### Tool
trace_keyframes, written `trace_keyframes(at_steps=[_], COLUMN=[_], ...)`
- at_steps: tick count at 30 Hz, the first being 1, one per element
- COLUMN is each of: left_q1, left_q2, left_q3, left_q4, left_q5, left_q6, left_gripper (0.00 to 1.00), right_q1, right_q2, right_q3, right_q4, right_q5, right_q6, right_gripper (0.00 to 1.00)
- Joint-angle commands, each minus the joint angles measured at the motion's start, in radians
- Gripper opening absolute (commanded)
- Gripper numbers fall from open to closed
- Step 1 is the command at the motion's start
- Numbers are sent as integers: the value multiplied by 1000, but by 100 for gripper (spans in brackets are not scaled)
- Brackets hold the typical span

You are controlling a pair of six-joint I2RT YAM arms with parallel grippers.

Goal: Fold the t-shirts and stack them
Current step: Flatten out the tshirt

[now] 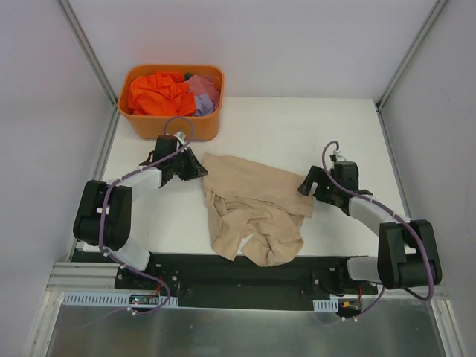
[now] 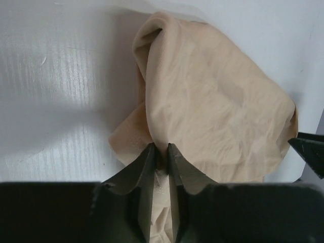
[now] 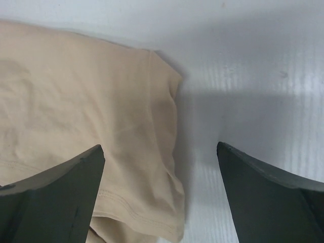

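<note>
The beige t-shirt [image 1: 253, 208] lies crumpled in the middle of the white table [image 1: 297, 134]. My left gripper [image 1: 195, 168] is shut on the beige t-shirt's far left corner; in the left wrist view the cloth [image 2: 212, 101] is pinched between the closed fingers [image 2: 146, 162]. My right gripper [image 1: 306, 186] is open at the shirt's right edge; in the right wrist view its wide-apart fingers [image 3: 66, 177] straddle the hemmed edge of the shirt [image 3: 101, 121]. The orange t-shirt [image 1: 158, 94] and the lilac t-shirt [image 1: 205, 91] lie bunched in the tub.
An orange plastic tub [image 1: 172, 125] stands at the table's far left corner, just behind my left gripper. Grey walls with metal frame posts close in the table on three sides. A black base rail [image 1: 245, 275] runs along the near edge.
</note>
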State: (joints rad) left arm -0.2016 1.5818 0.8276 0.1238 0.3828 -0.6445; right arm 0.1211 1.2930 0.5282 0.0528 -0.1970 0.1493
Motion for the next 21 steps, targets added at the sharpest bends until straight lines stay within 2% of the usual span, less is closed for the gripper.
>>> trace_keyframes(at_steps=[1, 3, 5, 10, 12, 14, 17, 21], left_q1=[2, 2, 2, 1, 1, 1, 1, -1], left_q2=[-28, -52, -74, -134, -169, -221, -327, -521], left_q3=[-13, -24, -31, -33, -38, -42, -41, -25], left_q4=[24, 10, -9, -62, -72, -81, -102, -121], left_q5=[7, -8, -19, -38, -39, -42, -42, -27], left_q6=[6, 9, 12, 20, 22, 26, 39, 49], left_gripper=[9, 0, 0, 0, 0, 0, 0, 0], right_q1=[32, 48, 69, 117, 150, 184, 227, 241], right_q2=[78, 104, 121, 140, 99, 31, -102, -317], right_q3=[65, 78, 88, 145, 170, 190, 231, 288], right_q4=[51, 67, 74, 38, -10, -48, -164, -247], right_q5=[-13, -15, -10, -4, 71, 141, 236, 217], right_q6=[29, 38, 39, 18, 6, -20, -53, -65], right_gripper=[94, 91, 85, 32, 14, 1, 1, 1])
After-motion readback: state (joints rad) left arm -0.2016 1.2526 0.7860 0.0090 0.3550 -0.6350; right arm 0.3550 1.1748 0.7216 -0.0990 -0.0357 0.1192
